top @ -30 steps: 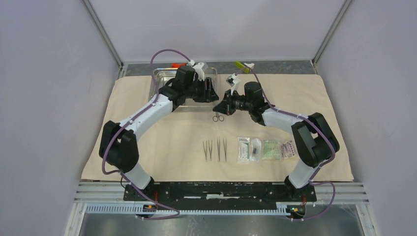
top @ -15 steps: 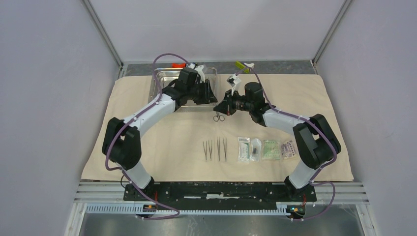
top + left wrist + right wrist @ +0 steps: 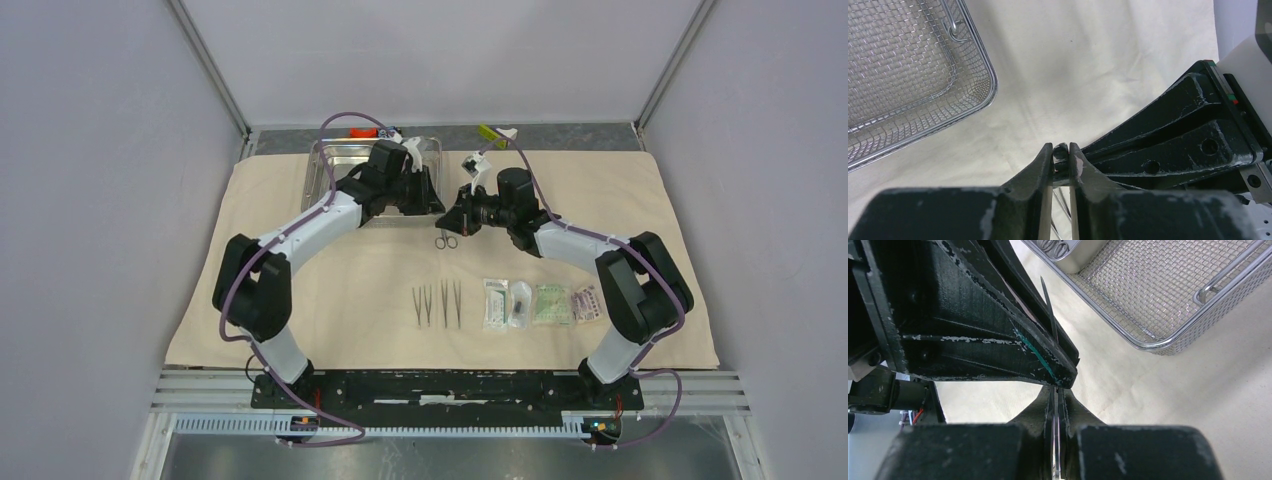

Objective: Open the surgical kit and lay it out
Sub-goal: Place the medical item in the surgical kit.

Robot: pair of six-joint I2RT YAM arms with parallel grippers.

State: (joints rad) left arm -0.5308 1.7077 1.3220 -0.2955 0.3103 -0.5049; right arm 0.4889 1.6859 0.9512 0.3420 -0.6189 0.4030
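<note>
The right pincer [image 3: 1057, 390] is pinching a thin steel instrument [image 3: 1048, 305] and the left pincer [image 3: 1061, 150] is nipping it too — any uneven tug is risking a drop onto the cloth wrap [image 3: 340, 290].

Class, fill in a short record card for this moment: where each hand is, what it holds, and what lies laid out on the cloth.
surface: beige cloth, spread flat
steel tray: far side of cloth, left of centre
right hand: shut on thin metal instrument
left hand: tip to tip with right hand, fingers nearly together, grip unclear
scissors: held in the air, ring handles just nearer than the hands
tweezers row: on cloth, near centre
packets: four, side by side, right of tweezers row
</note>
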